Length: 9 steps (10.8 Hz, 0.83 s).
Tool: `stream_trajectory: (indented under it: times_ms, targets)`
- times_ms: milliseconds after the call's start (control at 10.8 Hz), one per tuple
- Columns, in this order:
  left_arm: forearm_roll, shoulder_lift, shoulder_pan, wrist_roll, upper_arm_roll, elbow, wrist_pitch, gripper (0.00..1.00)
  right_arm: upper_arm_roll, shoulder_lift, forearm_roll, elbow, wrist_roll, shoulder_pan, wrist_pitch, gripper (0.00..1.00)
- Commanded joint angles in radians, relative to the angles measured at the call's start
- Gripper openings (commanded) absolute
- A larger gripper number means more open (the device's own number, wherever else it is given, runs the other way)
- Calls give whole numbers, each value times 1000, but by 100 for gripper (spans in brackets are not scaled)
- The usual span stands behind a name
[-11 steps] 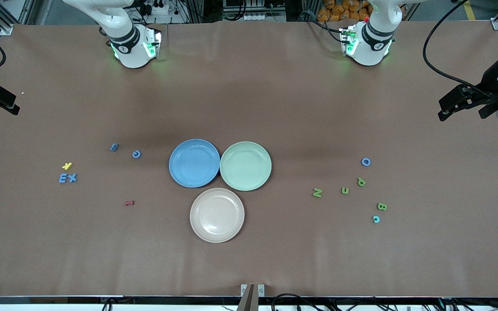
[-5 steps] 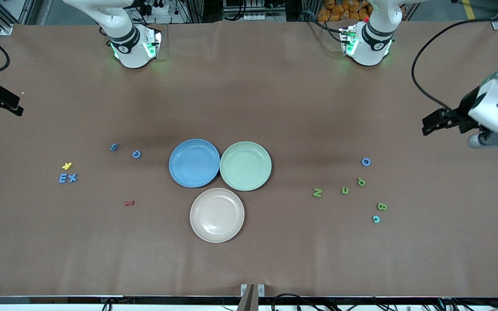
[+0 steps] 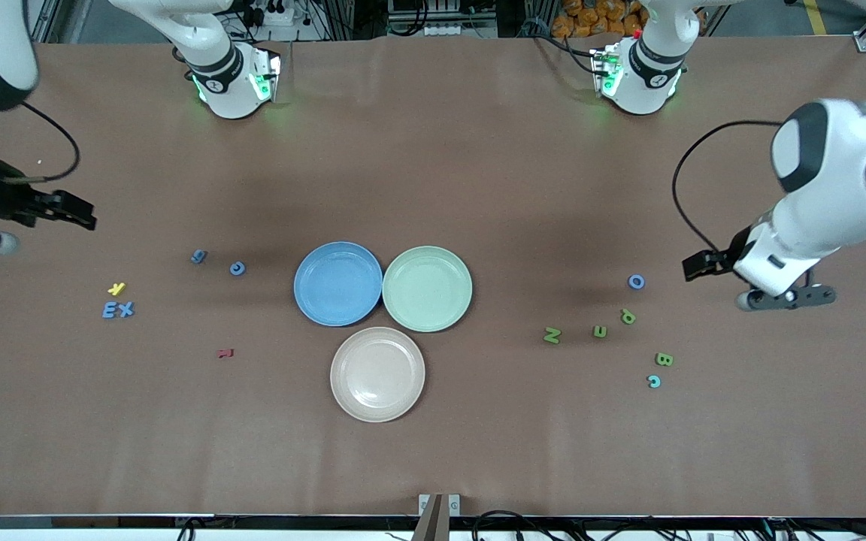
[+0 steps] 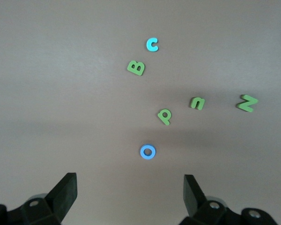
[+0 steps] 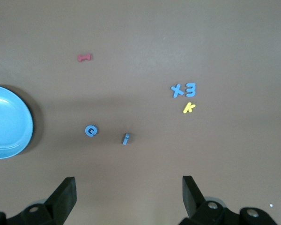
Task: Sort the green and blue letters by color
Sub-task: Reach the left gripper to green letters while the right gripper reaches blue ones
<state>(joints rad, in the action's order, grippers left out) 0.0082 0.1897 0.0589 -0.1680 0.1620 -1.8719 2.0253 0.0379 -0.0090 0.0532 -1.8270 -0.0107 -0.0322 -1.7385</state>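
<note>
Toward the left arm's end lie a blue O point(image 3: 636, 282) point(image 4: 148, 152), a light blue C point(image 3: 654, 382) and green letters N point(image 3: 551, 336), U point(image 3: 600, 331), P point(image 3: 628, 317) and B point(image 3: 664, 360). Toward the right arm's end lie blue E point(image 3: 110, 310), X point(image 3: 126, 309), C point(image 3: 237, 268) and one more blue letter point(image 3: 198, 256). My left gripper point(image 3: 692, 267) point(image 4: 130, 187) hangs open and empty over bare table beside the O. My right gripper point(image 3: 81, 219) point(image 5: 129, 187) is open and empty over bare table near those blue letters.
Three plates touch at mid-table: blue point(image 3: 338, 284), pale green point(image 3: 427, 288) and, nearer the camera, beige point(image 3: 377, 373). A yellow K point(image 3: 116, 288) lies by the E and X. A dark red letter point(image 3: 225, 353) lies nearer the camera.
Both arms have swung in from the table's ends. The left gripper came down toward the blue O. The right gripper moved in toward the blue letters. No letter has moved.
</note>
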Motion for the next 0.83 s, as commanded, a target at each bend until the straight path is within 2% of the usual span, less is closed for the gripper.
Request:
stream_trajectory:
  times_ms: [0, 93, 185, 463, 556, 741]
  targets:
    - [77, 111, 1, -4, 8, 5, 117, 100, -4, -23, -59, -202, 18, -9, -148, 100]
    - [88, 141, 2, -4, 8, 5, 159, 100, -3, -5, -122, -245, 44, -27, -154, 100]
    - [88, 169, 2, -4, 10, 4, 200, 100, -3, 16, -137, -270, 69, -46, -170, 100]
    - [88, 243, -1, -5, 14, -36, 310, 100, -3, 24, -142, -437, 129, -51, -390, 100]
    - [88, 252, -4, -5, 14, -67, 366, 100, -3, 35, -144, -471, 161, -61, -435, 100]
    - [87, 280, -20, -16, 14, -78, 395, 96, -3, 113, -144, -475, 253, -64, -485, 100]
